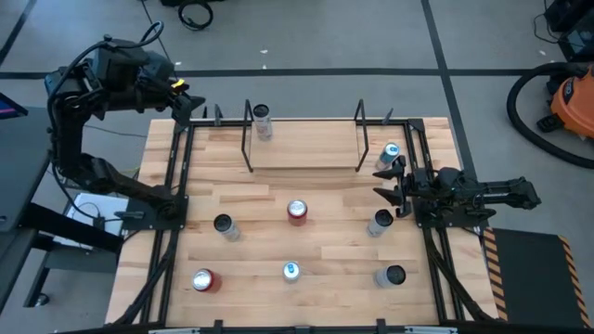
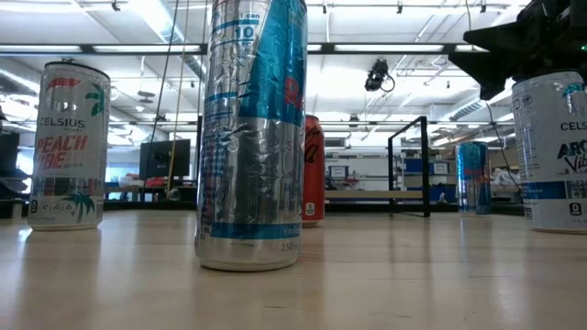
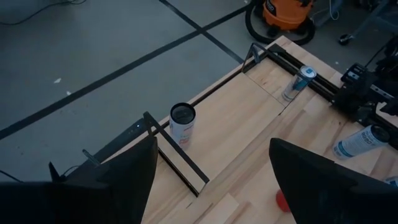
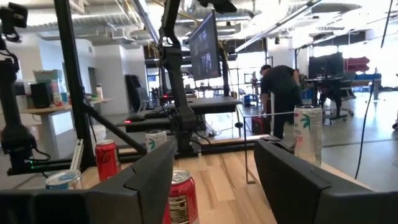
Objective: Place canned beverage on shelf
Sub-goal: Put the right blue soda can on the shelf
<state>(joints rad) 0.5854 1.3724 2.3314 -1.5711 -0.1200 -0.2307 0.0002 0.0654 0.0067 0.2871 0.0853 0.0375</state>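
We see the counter [image 1: 325, 241] filling the middle of the high view, with the shelf [image 1: 306, 144] across its upper centre. Task partly done, in our judgement: one white can [image 1: 263, 122] stands upright on the shelf board at its left end. The rest of the board is bare, with room for more.

The left gripper [image 1: 188, 99] waits at upper left, off the counter's corner, with jaws spread wide and nothing between them. The right gripper [image 1: 386, 182] is at right of centre, just beyond the shelf's right end frame, with jaws open and holding nothing. It sits between two cans: a blue-topped can [image 1: 388, 153] just above it, outside the shelf frame on the counter, and a grey can [image 1: 380, 222] just below it. We can't tell which it means to take.

Left to do, as we judge it: grasp a loose can, carry it over the frame and set it upright on the board.

Counts:
- Counter: one.
- Shelf: one.
- Grippers: two.
- Cans: eight in all, one on the shelf and seven on the counter.
- The seven: the two by the right gripper, a red can [image 1: 297, 211] at centre, a dark-topped can [image 1: 224, 225] left of it, and along the bottom a red-and-white can [image 1: 204, 280], a small blue-topped can [image 1: 290, 271] and a dark-topped grey can [image 1: 393, 276].
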